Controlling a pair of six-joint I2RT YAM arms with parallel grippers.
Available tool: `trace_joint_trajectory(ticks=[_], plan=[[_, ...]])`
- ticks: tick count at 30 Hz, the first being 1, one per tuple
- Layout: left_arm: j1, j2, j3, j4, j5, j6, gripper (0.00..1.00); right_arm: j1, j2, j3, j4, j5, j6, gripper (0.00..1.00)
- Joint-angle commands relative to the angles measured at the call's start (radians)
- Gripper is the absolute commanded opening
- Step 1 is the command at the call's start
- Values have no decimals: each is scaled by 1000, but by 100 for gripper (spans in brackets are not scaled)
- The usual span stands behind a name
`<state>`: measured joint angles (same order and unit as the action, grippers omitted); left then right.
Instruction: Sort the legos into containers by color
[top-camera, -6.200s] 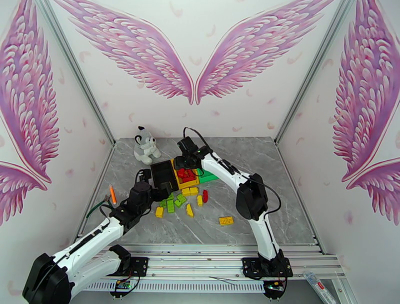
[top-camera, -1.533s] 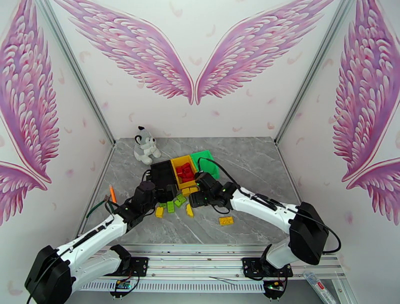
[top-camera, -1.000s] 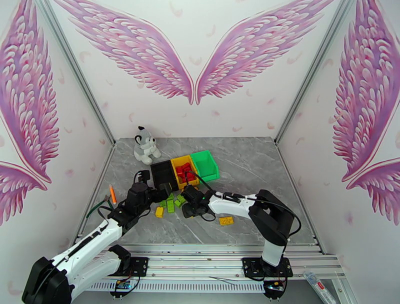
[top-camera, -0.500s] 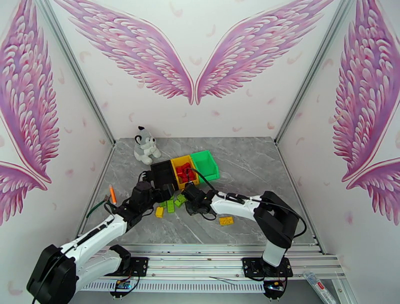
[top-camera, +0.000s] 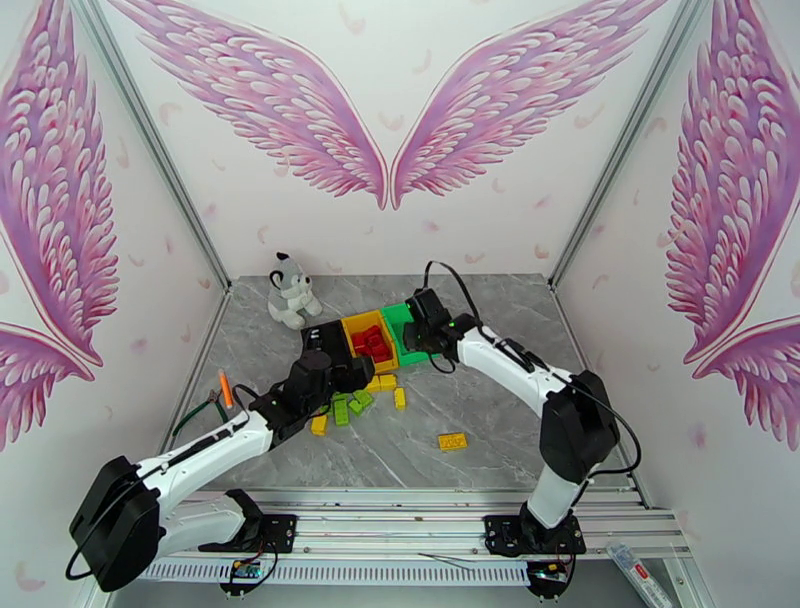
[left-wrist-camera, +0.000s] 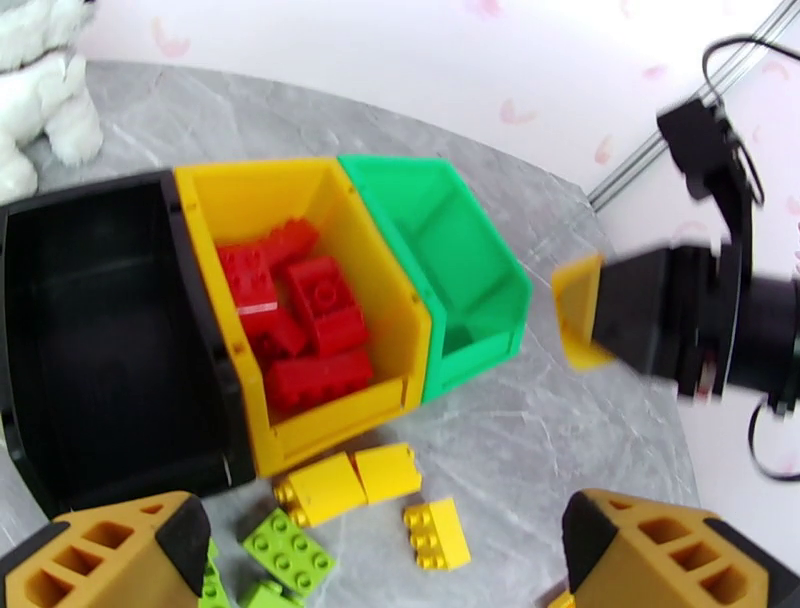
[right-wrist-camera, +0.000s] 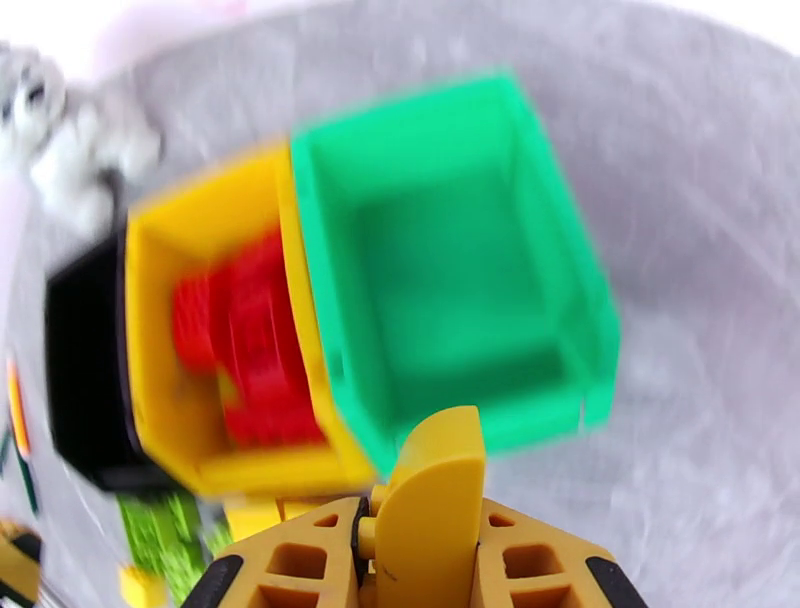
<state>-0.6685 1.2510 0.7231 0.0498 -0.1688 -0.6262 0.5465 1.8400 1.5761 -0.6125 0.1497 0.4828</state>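
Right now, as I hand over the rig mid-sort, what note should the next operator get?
Left gripper: open, above the yellow bricks and green bricks loose on the table.
Right gripper: shut, raised near the green bin; I cannot tell if it holds anything.
Done: red bricks lie in the yellow bin; black bin and green bin look empty.
Left: those loose bricks, plus a lone yellow brick nearer the arms.
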Motion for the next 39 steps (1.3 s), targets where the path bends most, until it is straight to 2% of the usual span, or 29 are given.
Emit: trace_joint_trajectory(ticks=[1,3,6,11,16,21,24,28,32,34,39], plan=[[-7,37,45,-36,-26,48,99,-22,112,128,-105,-31,-46,25],[-12,38,43,-43,-24,49,99,-38,171,205,-137,-34,-49,28],[-20,22,33,-62,-25,49,98,-57,222,269,-161,-47,-53,40],[-49,-33,25,-123,-49,44,96,-67,221,272,-154,-84,-61,54],[-129,-66,-28,-119,-84,20,95,-67,103,142,-110,-149,-31,72],[-261,-42,-74,-116,-208,9,92,-69,-85,-78,-53,-144,8,76],[-332,16,-59,-121,-278,6,92,-77,-183,-205,-24,-131,36,76],[-359,154,3,-117,-298,8,90,-97,-277,-327,-5,-120,49,76],[-371,333,107,-123,-297,12,87,-141,-370,-436,44,-184,73,84],[-373,409,160,-133,-304,9,85,-147,-416,-484,65,-176,70,89],[-376,546,266,-145,-306,6,81,-176,-491,-588,127,-217,97,94]])
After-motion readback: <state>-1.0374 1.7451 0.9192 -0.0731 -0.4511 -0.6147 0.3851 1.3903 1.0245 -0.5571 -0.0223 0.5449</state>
